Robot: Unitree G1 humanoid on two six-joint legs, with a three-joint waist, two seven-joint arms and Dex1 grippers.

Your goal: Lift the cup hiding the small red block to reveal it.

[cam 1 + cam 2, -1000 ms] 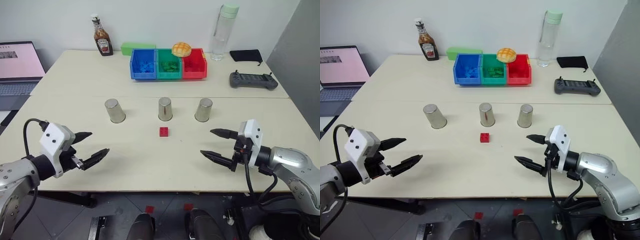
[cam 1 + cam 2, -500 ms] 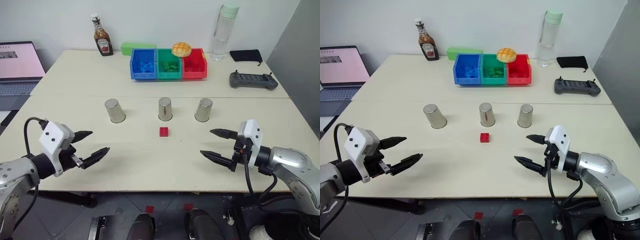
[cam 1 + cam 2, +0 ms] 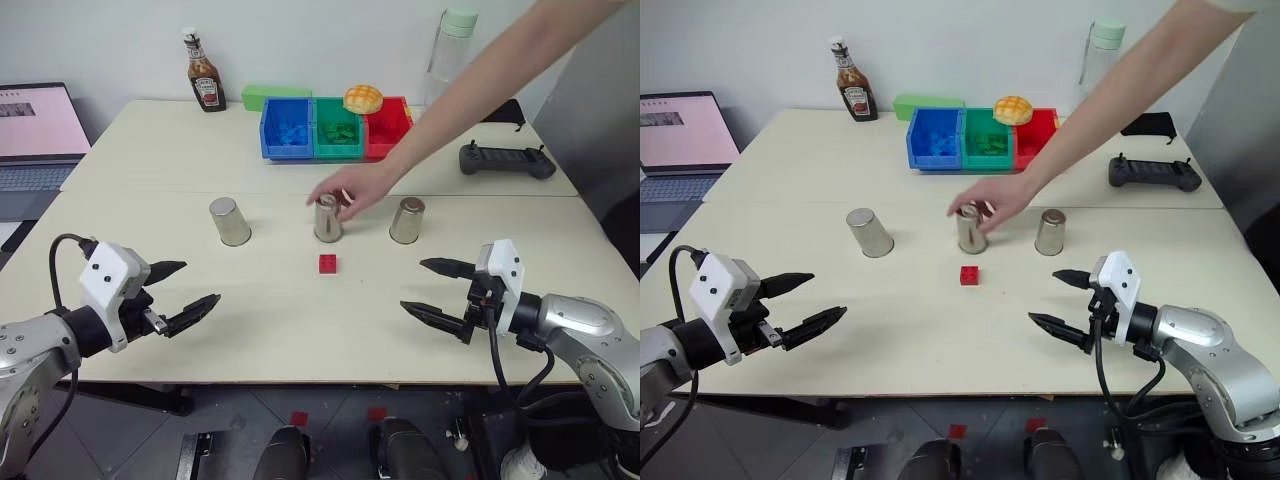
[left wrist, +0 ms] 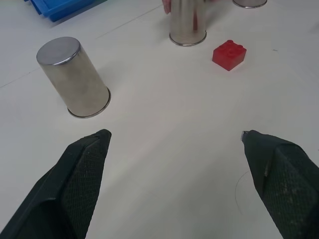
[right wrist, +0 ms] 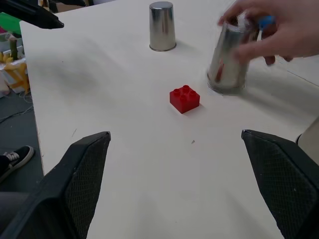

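Three inverted steel cups stand in a row across the table: the left cup, the middle cup and the right cup, well apart from one another. The red block lies bare on the tabletop just in front of the middle cup, under none of them yet, so there is no hidden block for the robot to reveal at this point. A person's hand, reaching in from the far right, has its fingers round the top of the middle cup, which is tilted in the right wrist view. The left gripper hovers over the near left part of the table with its jaws spread wide and holding nothing; the right gripper hovers over the near right part, likewise wide open and empty. Both are well short of the cups. Judging by their look, the cups are thin, light and rigid, with smooth polished walls that could slip between the black fingers, and their slight taper toward the closed top makes a high grip liable to slide off. The safer hold seems to be across the body at about mid-height, fingers on opposite sides, then a straight lift so the rim does not drag the tiny light block along.
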